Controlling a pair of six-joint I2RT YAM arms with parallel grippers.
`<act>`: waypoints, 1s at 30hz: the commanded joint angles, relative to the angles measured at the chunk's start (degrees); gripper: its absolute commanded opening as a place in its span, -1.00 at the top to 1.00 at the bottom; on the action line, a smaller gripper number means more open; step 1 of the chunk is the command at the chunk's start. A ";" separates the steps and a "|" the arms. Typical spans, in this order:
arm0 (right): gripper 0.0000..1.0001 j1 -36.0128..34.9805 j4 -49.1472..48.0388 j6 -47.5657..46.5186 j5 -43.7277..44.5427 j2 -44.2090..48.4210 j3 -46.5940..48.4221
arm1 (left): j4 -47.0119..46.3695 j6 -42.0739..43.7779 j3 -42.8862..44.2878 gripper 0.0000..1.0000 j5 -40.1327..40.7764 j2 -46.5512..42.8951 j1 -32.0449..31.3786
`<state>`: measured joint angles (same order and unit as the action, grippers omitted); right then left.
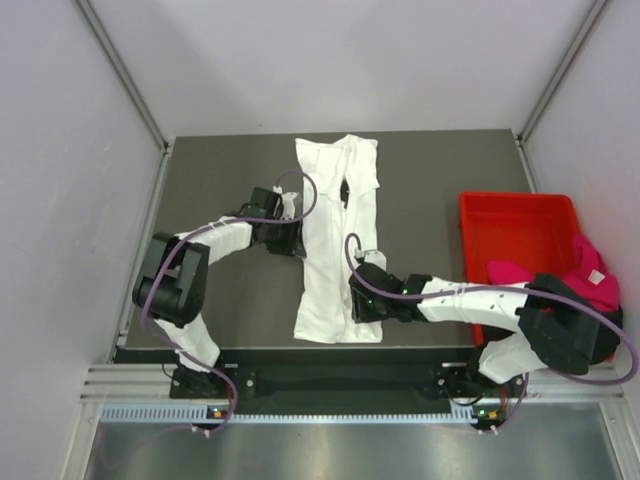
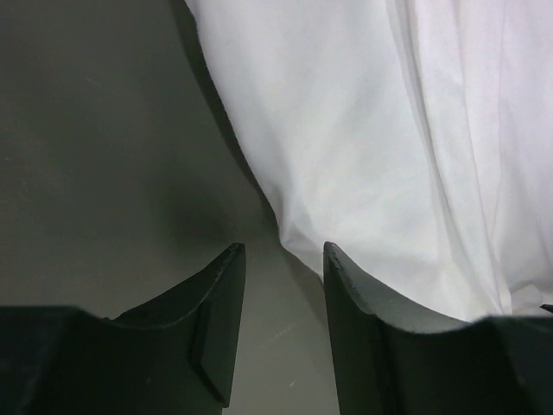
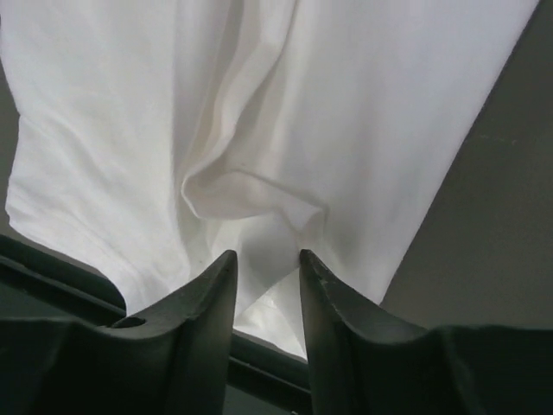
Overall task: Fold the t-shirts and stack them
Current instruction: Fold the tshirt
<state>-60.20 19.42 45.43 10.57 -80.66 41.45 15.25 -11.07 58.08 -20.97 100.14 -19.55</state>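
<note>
The white t-shirt (image 1: 325,260) lies in the middle of the tabletop (image 1: 230,170) as a long narrow strip, one end close to the far edge and the other almost at the near edge. Its sides are folded in over the body, which leaves soft ridges running lengthwise.

My left arm bends sharply at the elbow above the left edge of the tabletop, and its forearm reaches right toward the strip. My left pincer (image 1: 292,232) sits low at the shirt's left border, about halfway along it. Its fingers are spread. Bare dark tabletop (image 2: 104,156) shows in the gap between them, and the white cloth's edge reaches into it beside the right fingertip.

My right arm is folded over the near end of the red bin (image 1: 510,200), with its forearm stretched left along the near edge. My right pincer (image 1: 358,298) rests at the shirt's right border, near the strip's near end. It is spread too. Its fingertips (image 3: 223,264) stand apart over the cloth (image 3: 259,104) with a raised pucker just ahead of them (I cannot tell whether the tips touch the fabric).

A magenta-pink t-shirt (image 1: 595,275) is heaped at the bin's near right corner, well apart from the white one.
</note>
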 commanded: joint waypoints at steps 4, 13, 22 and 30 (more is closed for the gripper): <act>0.63 1.84 -6.85 -0.08 1.91 0.16 -1.99 | 1.45 3.60 2.20 0.08 1.72 -4.25 0.13; 1.00 1.32 -2.29 -0.69 4.81 5.33 -0.23 | -4.34 4.22 8.00 0.32 0.05 0.04 -3.30; 1.00 -6.84 1.14 -2.27 8.59 5.17 4.69 | -3.12 3.78 17.48 0.45 3.46 12.96 -7.78; 1.00 -11.77 -1.83 -4.30 7.54 5.08 5.40 | -3.12 3.60 20.75 0.45 2.34 18.25 -8.31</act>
<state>-69.76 20.10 43.00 17.52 -76.18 44.97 12.08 -7.60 77.10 -18.74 116.18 -27.49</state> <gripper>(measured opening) 0.009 0.274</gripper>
